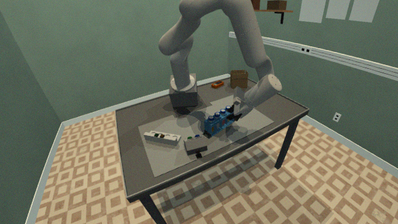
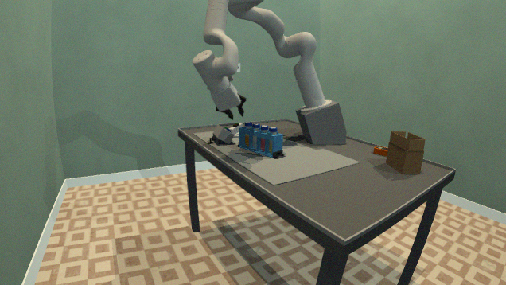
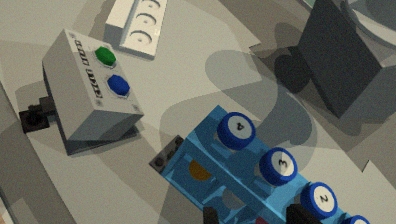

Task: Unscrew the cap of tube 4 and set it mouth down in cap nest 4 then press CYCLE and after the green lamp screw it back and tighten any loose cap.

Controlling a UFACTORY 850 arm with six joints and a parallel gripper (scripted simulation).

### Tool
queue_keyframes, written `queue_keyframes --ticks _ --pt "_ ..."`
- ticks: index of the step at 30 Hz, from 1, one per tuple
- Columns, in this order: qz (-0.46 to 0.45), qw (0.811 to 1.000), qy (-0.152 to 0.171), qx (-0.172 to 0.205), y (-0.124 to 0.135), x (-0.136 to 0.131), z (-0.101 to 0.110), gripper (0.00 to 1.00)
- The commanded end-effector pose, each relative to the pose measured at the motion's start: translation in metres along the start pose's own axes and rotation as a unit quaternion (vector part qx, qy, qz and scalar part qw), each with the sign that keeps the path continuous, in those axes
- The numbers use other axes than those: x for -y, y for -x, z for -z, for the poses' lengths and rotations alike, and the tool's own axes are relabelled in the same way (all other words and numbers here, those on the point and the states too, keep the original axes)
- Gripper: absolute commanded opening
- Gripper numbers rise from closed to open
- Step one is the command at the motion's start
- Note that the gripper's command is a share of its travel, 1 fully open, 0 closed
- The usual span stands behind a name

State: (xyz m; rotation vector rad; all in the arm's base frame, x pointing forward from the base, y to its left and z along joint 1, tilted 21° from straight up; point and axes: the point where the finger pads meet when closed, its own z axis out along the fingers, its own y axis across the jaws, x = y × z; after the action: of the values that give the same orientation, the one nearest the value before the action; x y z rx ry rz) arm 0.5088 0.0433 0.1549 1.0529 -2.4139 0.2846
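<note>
The blue decapping station holds four tubes with blue, white-topped caps. Cap 4, cap 3, cap 2 and cap 1 are all on their tubes; tightness cannot be told. My gripper is partly open and empty, above the station. The white cap tray shows three empty nests in the wrist view. Its amber lamp and green lamp look dark. The blue key and green key sit in the grey housing.
The housing stands between the table's front edge and the tray, beyond the station's tube 4 end. The arm's base is at the back. A cardboard box and an orange device stand far off.
</note>
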Motion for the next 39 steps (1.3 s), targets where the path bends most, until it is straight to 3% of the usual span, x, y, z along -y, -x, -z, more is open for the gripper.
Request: queue_keyframes --ticks 1,5,15,25,30,39 --pt "0.032 0.999 -0.02 -0.001 -0.011 0.014 -0.004 0.46" --pt "0.086 0.995 -0.05 -0.009 -0.023 0.029 -0.009 0.46" --pt "0.141 0.987 -0.077 -0.019 -0.039 0.047 -0.016 0.46" --pt "0.252 0.958 -0.128 -0.042 -0.064 0.076 -0.024 0.46" --pt "0.267 0.953 -0.133 -0.045 -0.067 0.08 -0.026 0.46" --pt "0.377 0.906 -0.175 -0.073 -0.089 0.104 -0.033 0.46"
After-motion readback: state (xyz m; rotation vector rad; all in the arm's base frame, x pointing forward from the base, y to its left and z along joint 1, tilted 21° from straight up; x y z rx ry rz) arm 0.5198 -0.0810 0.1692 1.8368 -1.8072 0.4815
